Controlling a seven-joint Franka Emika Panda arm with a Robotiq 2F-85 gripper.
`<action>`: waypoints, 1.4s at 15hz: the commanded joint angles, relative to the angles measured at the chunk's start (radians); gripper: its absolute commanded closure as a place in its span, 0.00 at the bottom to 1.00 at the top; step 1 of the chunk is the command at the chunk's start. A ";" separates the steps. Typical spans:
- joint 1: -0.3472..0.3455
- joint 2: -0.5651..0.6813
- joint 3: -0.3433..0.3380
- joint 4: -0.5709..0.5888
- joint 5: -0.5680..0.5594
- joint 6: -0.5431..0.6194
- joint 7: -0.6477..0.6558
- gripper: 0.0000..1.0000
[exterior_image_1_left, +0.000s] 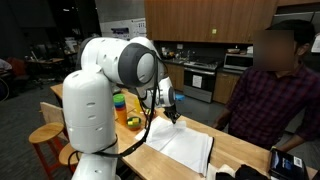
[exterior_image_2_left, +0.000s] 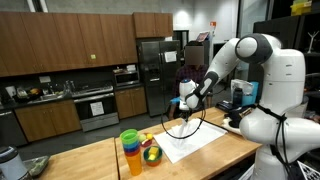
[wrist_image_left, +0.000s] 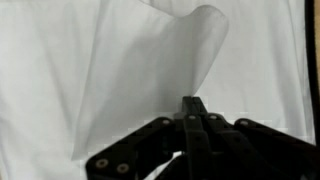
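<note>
Black tool (wrist_image_left: 195, 108) sits clenched on a raised fold of the flat white cloth (wrist_image_left: 100, 70) spread over the wooden table (exterior_image_2_left: 85, 160)

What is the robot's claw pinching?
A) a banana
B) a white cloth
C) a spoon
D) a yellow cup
B: in the wrist view the claw is shut with its tips together on the white cloth, and a flap of that cloth curls up right at the tips.
</note>
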 joint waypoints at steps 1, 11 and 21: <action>-0.015 -0.006 0.097 0.020 -0.016 0.025 0.000 1.00; -0.028 -0.013 0.240 0.033 0.041 -0.001 0.001 0.74; -0.010 0.001 0.222 0.037 0.024 0.005 0.001 0.74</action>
